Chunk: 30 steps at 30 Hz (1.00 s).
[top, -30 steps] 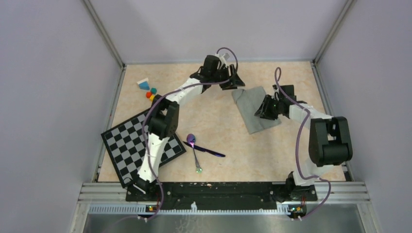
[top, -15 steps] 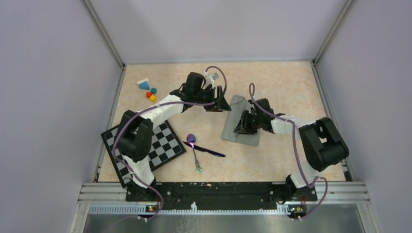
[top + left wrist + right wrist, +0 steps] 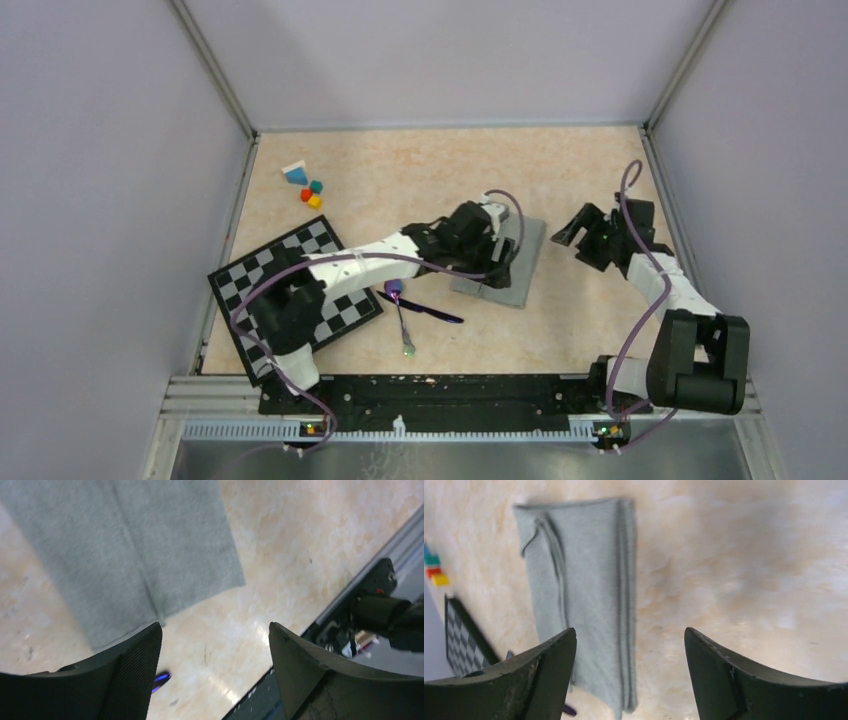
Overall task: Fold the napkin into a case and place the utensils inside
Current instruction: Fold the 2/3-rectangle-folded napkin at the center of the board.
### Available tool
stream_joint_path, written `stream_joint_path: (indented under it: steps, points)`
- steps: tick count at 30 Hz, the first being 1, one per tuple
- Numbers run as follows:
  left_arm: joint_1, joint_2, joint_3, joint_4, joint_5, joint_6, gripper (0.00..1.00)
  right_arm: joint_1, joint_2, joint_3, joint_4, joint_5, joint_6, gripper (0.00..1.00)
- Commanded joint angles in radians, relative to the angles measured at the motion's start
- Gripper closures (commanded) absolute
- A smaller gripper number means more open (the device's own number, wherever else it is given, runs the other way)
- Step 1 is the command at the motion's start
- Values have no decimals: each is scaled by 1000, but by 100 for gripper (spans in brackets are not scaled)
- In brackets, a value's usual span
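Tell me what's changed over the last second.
The napkin slid nearer and left, toward the utensils. The right gripper, which was on it, let go and pulled away to the right, open. The left gripper came from the far side to hover over the napkin, open. Utensils, board and blocks stayed put.

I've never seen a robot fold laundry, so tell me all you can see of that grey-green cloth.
The napkin is a soft grey-green cloth, folded into a narrow layered rectangle with fold lines running lengthwise. It lies flat on the tan table, right of the spoon. Both arms' jaws are open; neither grips it.
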Motion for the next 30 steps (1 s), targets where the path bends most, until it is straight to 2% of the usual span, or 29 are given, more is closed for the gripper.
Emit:
stream_joint_path:
  steps: [1,3,9,22,24,27,30]
  points:
    - [-138,181,239,-150,-369,-19,19,-97,-97,-30,-81,77,-50,21]
    - [-178,271,345,-238,-416,-19,20,-115,-128,-35,-88,101,-55,21]
    - [-268,463,564,-343,-536,20,21,-131,-135,-49,-73,70,-63,22]
    - [-334,642,702,-467,-645,23,36,-132,-120,-102,-20,-4,-78,25]
    - [-334,663,720,-490,-654,12,45,-132,-120,-114,-6,-25,-79,24]
    - [-334,672,743,-532,-691,-2,64,-132,-98,-124,13,-69,-72,22]
    - [-335,626,722,-514,-688,10,78,-132,-49,-127,58,-154,-59,18]
